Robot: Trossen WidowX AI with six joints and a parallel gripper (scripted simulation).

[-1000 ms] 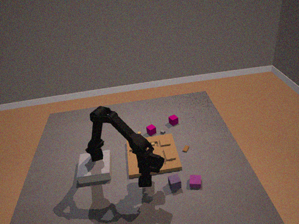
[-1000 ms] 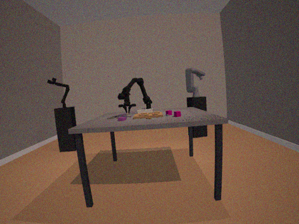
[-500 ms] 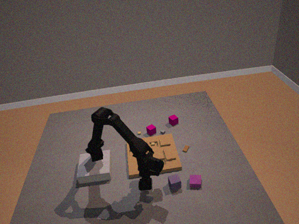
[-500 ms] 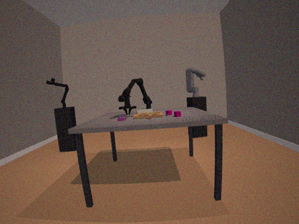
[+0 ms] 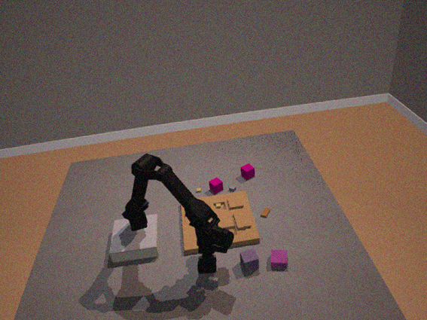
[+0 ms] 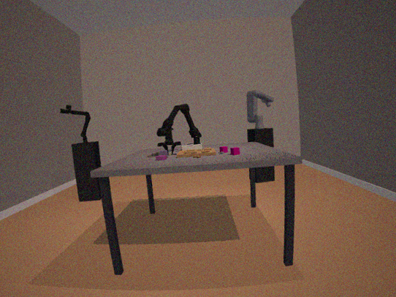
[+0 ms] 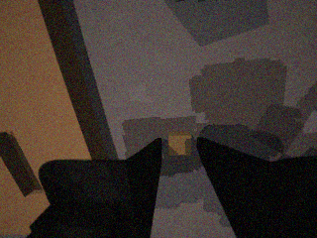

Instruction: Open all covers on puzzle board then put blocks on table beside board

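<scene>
The grey bench [image 5: 297, 302] [image 6: 193, 167] [image 7: 149, 74] carries the tan puzzle board [image 5: 252, 236] [image 6: 206, 153] [image 7: 50, 74]. Beside it, the claw [image 5: 207, 265] [image 6: 169, 150] [image 7: 178, 142] stands partly open, low over the bench. Two magenta cubes (vivid ones) lie beyond the board. A small yellow block [image 7: 179, 144] shows between the fingertips, a gap either side.

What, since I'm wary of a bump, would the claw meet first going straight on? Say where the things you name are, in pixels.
Probably the grey table [image 5: 315, 281] [image 6: 200, 166] [image 7: 134, 64] below the claw [image 5: 207, 269] [image 6: 170, 152] [image 7: 178, 142]; a small yellow block [image 7: 179, 144] shows between its tips, but whether it sits beyond them is unclear.
</scene>
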